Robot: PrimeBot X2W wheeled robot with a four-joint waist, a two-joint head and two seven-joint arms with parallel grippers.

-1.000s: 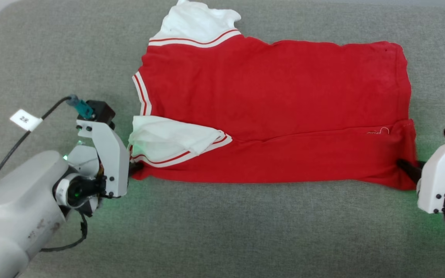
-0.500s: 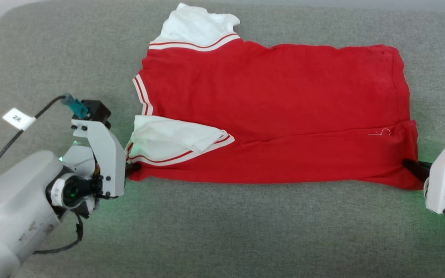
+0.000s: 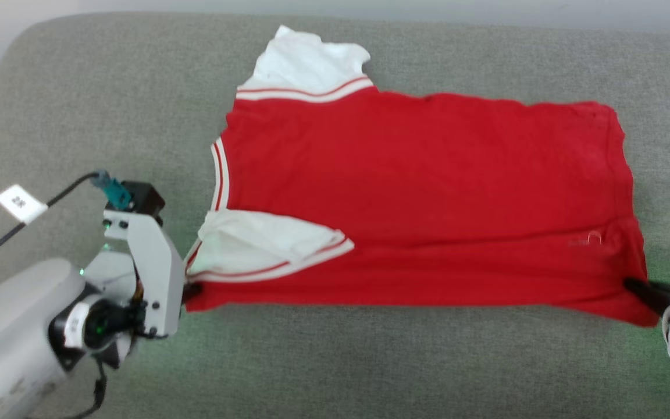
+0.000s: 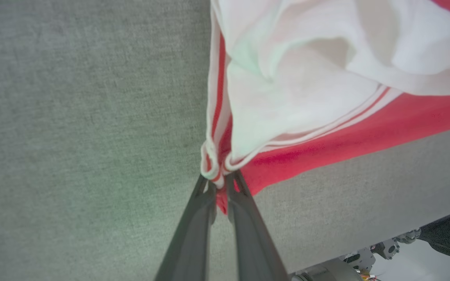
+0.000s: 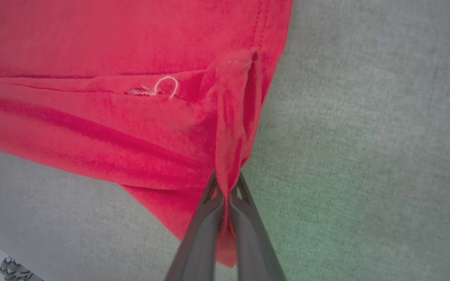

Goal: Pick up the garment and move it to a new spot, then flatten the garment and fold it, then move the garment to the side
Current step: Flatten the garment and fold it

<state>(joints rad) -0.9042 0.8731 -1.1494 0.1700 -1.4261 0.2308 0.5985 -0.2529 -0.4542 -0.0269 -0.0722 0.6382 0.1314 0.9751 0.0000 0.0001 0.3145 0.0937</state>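
Two corners are pinched, so I judge the flattening about done and the fold only starting; the folding and the move aside remain. Head view: the garment (image 3: 428, 192) lies spread across the middle of the grey table (image 3: 370, 361), my left pincer (image 3: 191, 289) clamped on its lower-left corner and my right pincer (image 3: 637, 286) on its lower-right one. A tagged cable (image 3: 20, 203) at left sits well clear. Left wrist view: my closed tips bite the striped trim (image 4: 214, 117) below the white sleeve (image 4: 307, 78). Right wrist view: my closed tips grip bunched red hem (image 5: 229, 156); a loose thread (image 5: 158, 88) shows, and nothing blocks the way.

garment (image 3: 428, 192) on cushion (image 3: 370, 361), between left end effector (image 3: 192, 289) and right end effector (image 3: 640, 286)
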